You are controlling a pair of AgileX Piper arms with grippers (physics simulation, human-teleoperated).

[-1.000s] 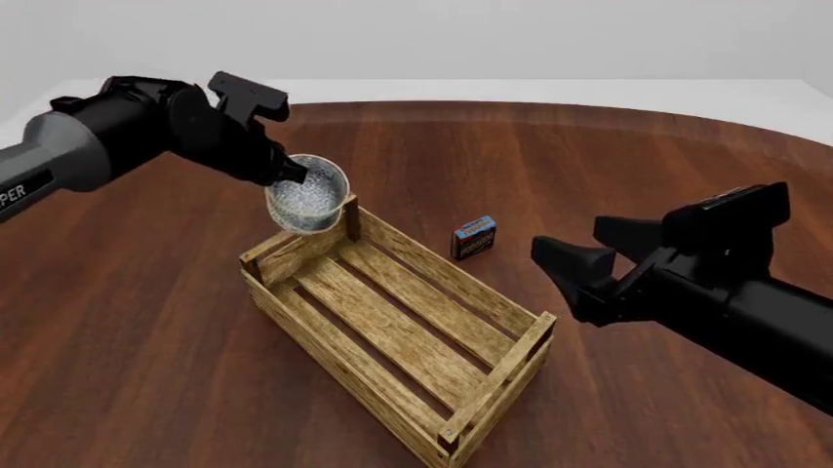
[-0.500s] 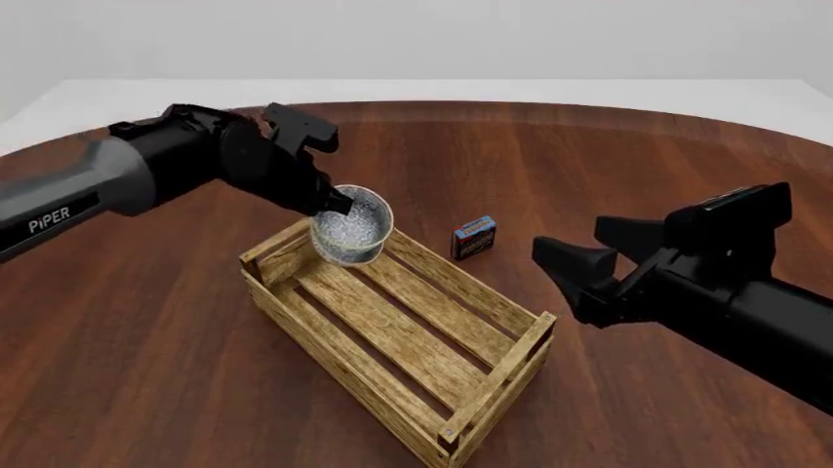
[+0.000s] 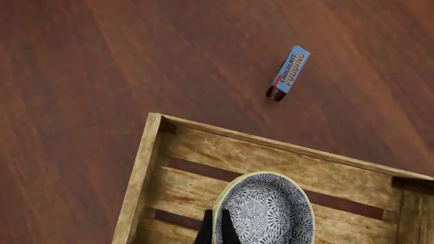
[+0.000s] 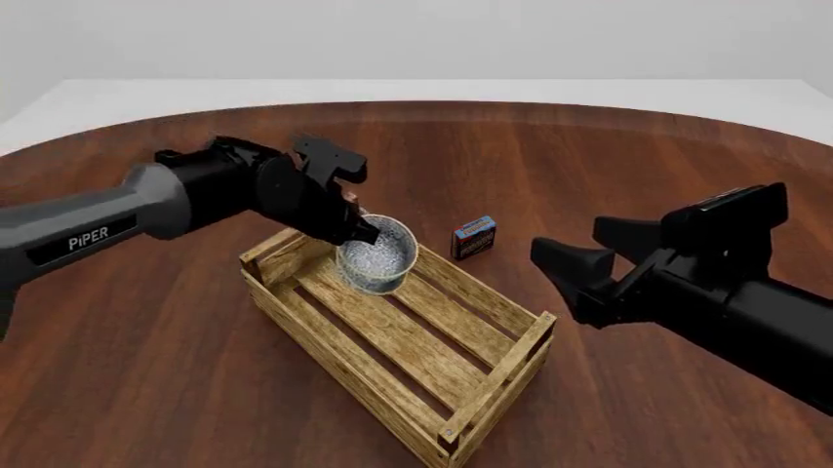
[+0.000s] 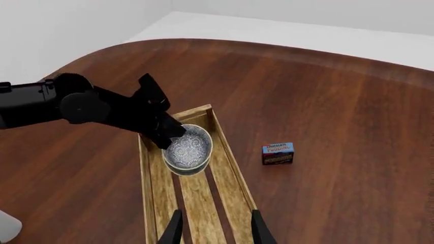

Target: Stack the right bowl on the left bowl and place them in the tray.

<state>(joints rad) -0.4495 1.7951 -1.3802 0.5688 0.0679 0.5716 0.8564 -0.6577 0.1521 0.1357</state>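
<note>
There are 2 grippers, the left gripper point(image 4: 365, 232) and the right gripper point(image 4: 563, 276); 1 wooden tray point(image 4: 450, 385); 1 visible patterned bowl point(image 4: 377, 261); 1 small pudding box point(image 4: 474, 237); 1 table point(image 4: 156, 390).

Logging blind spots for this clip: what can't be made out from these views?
- Whether one bowl or a stack: the bowl shows only a single patterned inside in every view.
- Left gripper fingers: in the left wrist view only the two dark tips show, one on each side of the bowl's rim, the rest cut by the frame edge.
- Whether the bowl touches the tray floor: cannot tell.
- Small box: text too small in the front view.
</note>
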